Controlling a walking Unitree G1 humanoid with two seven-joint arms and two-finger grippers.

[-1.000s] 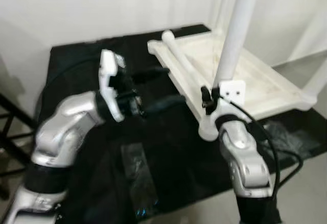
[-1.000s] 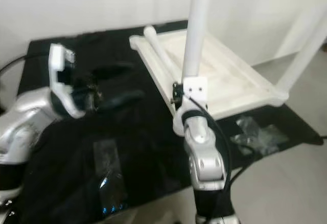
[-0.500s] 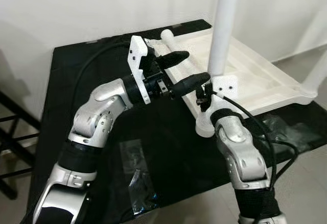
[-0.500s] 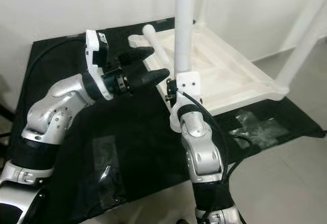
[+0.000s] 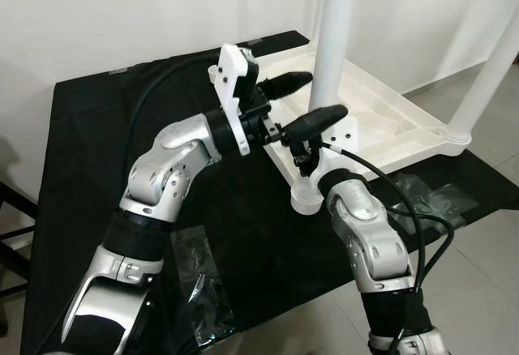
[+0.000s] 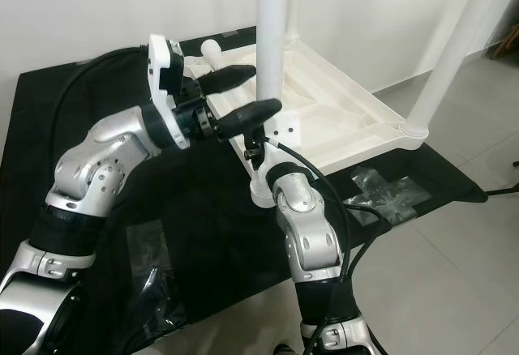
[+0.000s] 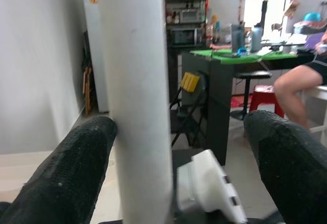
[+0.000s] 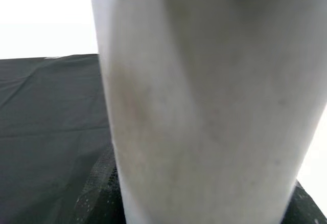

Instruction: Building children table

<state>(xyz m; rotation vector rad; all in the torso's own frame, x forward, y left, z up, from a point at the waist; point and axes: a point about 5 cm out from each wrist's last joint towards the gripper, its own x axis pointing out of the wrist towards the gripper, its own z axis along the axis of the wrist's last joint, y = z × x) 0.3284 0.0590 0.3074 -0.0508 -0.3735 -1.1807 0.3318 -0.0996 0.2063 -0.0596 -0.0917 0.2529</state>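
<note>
While the white children table [image 5: 381, 120] is lying upside down on the black cloth [image 5: 97, 136] that is covering a work table, the build is looking more than half done to me. Three white legs are already standing up from its corners, the near leg [image 5: 334, 39] and two others, and one loose leg [image 6: 212, 50] is lying along the left edge of the frame, not yet fitted. The right arm is reaching up under the near leg, and its right claw [image 5: 312, 156] is sitting at the base of this leg; I cannot tell if it is gripping. The left claw [image 5: 302, 100] is spreading wide around the same leg, with one finger on each side. Some clear plastic bags [image 5: 207, 290] are lying on the cloth, near the robot.
</note>
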